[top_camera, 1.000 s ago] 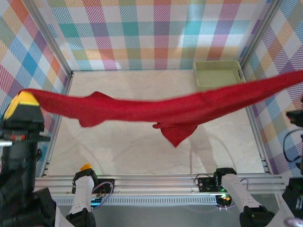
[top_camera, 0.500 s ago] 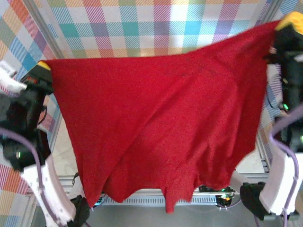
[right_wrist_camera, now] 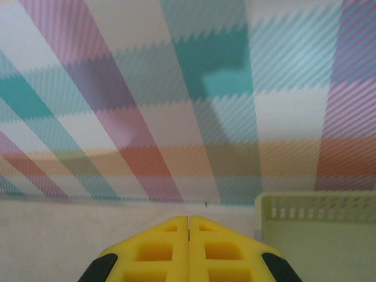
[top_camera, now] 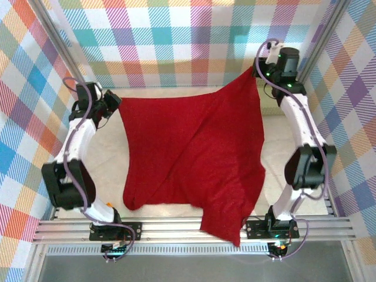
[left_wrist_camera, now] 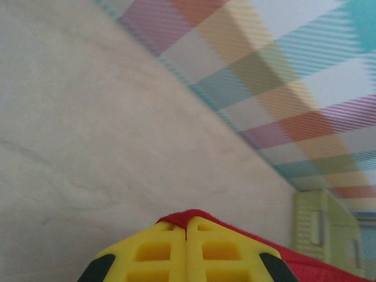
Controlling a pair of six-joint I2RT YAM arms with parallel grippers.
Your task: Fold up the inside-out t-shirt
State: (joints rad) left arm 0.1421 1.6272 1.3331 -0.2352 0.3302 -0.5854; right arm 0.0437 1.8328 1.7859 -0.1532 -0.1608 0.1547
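Note:
The inside-out t-shirt is a deep-red cloth spread in a wide sheet over the table. Its lower tip hangs over the front rail. My left gripper is at the far left, shut on the shirt's top left corner. A red edge peeks out between its yellow fingertips. My right gripper is raised at the far right near the back wall, shut, and the shirt's top right corner is pulled up to it. In the right wrist view its yellow fingers are pressed together.
A pale green basket stands in the far right corner, just beside the right gripper and partly behind the shirt; the same basket is also in the left wrist view. Checked walls and metal posts enclose the table.
The shirt was a taut band across the table, then opened out close to the camera. Now both arms have reached to the far side and the cloth lies lower, spread out.

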